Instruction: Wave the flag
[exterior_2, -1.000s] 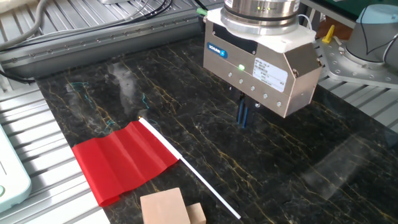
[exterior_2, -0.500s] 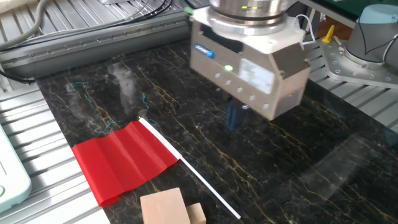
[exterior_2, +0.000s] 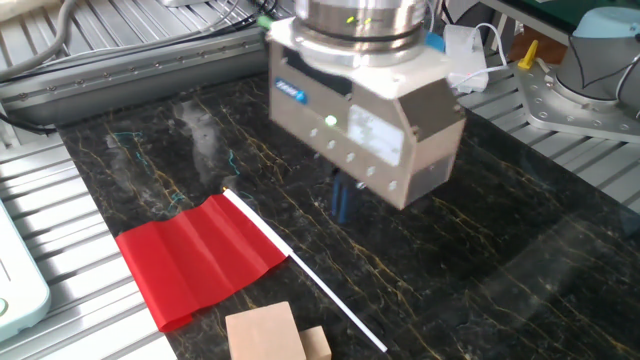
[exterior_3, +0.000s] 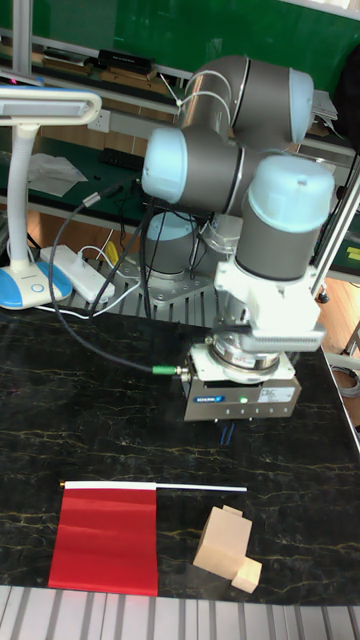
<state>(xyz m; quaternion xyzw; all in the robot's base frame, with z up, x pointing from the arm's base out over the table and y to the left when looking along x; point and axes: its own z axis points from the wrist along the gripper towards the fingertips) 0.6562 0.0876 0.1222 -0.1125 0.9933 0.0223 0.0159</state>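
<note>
The flag (exterior_2: 200, 255) lies flat on the dark marble table, its red rippled cloth at the front left. Its thin white stick (exterior_2: 320, 290) runs toward the front right. In the tall fixed view the flag (exterior_3: 105, 540) lies in front of the arm, with the stick (exterior_3: 200, 487) along the cloth's far edge. My gripper (exterior_2: 342, 205) hangs above the table behind the stick, a short way off, touching nothing. Its dark blue fingers sit close together with nothing between them. The gripper (exterior_3: 230, 432) points straight down.
Pale wooden blocks (exterior_2: 265, 335) sit at the front edge just right of the flag cloth; in the tall fixed view the blocks (exterior_3: 225, 545) lie under the stick's free end. A metal rail (exterior_2: 150, 60) runs along the back. A white lamp (exterior_3: 30, 280) stands at the far left.
The gripper has moved left across the table, toward the flag's stick, at about the same height. The flag and blocks have not moved.
</note>
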